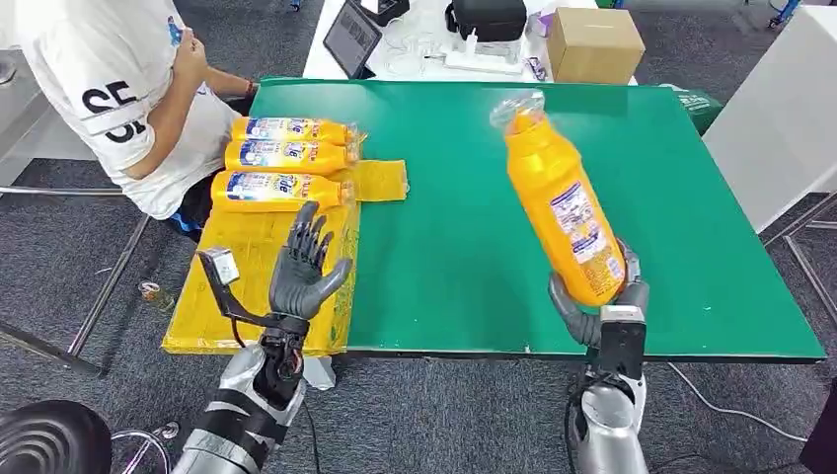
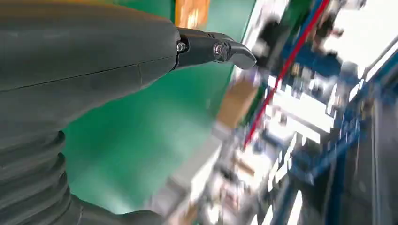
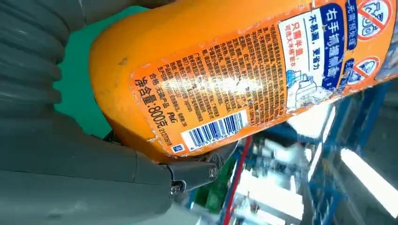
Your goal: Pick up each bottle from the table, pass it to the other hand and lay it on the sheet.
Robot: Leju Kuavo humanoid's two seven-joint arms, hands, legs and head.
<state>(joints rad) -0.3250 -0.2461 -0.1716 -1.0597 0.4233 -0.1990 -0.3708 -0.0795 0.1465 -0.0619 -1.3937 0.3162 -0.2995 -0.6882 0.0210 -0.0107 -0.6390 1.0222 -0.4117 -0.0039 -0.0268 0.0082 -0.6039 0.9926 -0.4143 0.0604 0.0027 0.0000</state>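
Observation:
My right hand (image 1: 602,301) grips the base of an orange bottle (image 1: 561,202), holding it raised over the green table (image 1: 454,237) with its cap tilted away from me. The right wrist view shows that bottle (image 3: 225,70) close up, label and barcode facing the camera, fingers (image 3: 187,176) wrapped beneath it. My left hand (image 1: 304,269) is raised with fingers spread and holds nothing, hovering above the yellow sheet (image 1: 247,296) at the table's left edge. Three orange bottles (image 1: 286,158) lie side by side on the far part of the sheet. The left wrist view shows my thumb (image 2: 216,49) over the green table.
A person in a white shirt (image 1: 118,99) sits at the far left, close to the sheet. A cardboard box (image 1: 592,44), a tablet (image 1: 352,37) and a black case (image 1: 489,18) stand on a white table behind. A white panel (image 1: 780,118) stands to the right.

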